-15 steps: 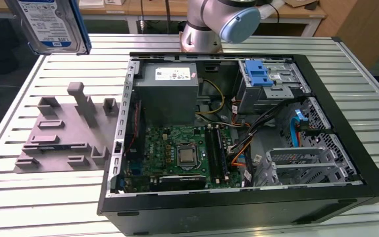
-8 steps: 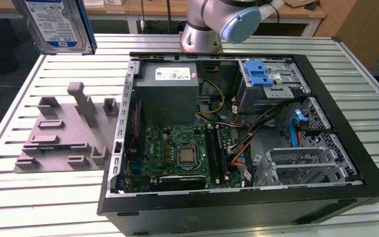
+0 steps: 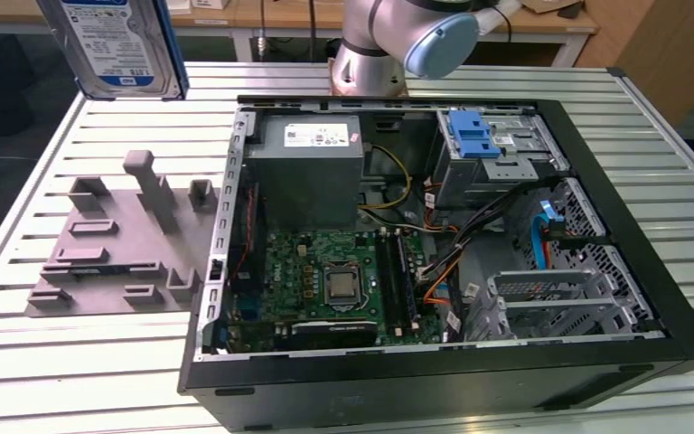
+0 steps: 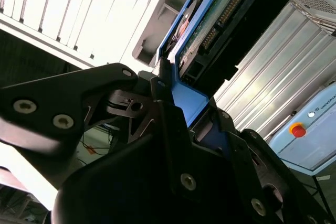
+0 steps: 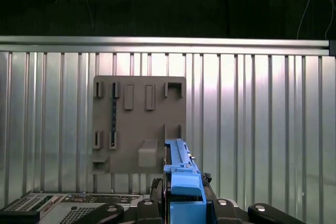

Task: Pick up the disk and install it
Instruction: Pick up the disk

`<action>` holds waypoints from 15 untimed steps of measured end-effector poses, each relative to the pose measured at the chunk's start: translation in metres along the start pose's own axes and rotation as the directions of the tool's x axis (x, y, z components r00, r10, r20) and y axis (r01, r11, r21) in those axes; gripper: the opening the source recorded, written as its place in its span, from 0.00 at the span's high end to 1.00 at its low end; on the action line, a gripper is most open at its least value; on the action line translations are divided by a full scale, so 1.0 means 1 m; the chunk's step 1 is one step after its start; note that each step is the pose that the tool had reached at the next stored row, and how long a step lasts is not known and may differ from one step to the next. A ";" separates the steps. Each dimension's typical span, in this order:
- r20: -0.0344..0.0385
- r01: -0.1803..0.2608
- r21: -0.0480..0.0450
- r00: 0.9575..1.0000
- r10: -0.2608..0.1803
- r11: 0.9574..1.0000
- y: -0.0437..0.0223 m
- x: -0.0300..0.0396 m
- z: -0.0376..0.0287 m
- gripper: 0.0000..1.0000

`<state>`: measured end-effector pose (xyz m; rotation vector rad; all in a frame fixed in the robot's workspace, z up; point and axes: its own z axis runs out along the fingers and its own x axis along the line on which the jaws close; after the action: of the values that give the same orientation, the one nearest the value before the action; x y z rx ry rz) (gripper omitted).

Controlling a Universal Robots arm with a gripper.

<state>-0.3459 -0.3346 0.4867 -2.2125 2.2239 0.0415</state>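
The disk (image 3: pixel 112 45) hangs upright in the air above the table's far corner at the exterior view's left, its white-and-blue label facing the camera and a blue carrier round its edge. In the second wrist view my gripper (image 4: pixel 178 103) is shut on the disk (image 4: pixel 210 24), its black fingers (image 4: pixel 160 85) clamping the blue carrier's end. In the first wrist view the disk (image 5: pixel 181 174) stands edge-on, rising out of the gripper (image 5: pixel 184 203) above the grey fixture plate (image 5: pixel 139 124).
An open computer case (image 3: pixel 636 262) lies on the slatted metal table (image 3: pixel 70 371), with a grey power-supply box (image 3: pixel 311 172), a blue latch (image 3: pixel 473 136) and metal drive cages (image 3: pixel 564 298) inside. The grey fixture plate (image 3: pixel 118 244) lies at the case's left. The arm's base (image 3: pixel 371 54) stands behind.
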 end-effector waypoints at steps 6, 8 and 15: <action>0.000 0.000 0.000 1.000 0.000 1.000 -0.0062 -0.0001 -0.0001 0.63; 0.000 0.000 0.000 1.000 0.000 1.000 -0.0082 0.0000 -0.0001 0.63; 0.000 0.000 0.000 1.000 0.000 1.000 -0.0147 -0.0001 -0.0002 0.63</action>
<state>-0.3312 -0.3346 0.4867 -2.2125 2.2238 0.0415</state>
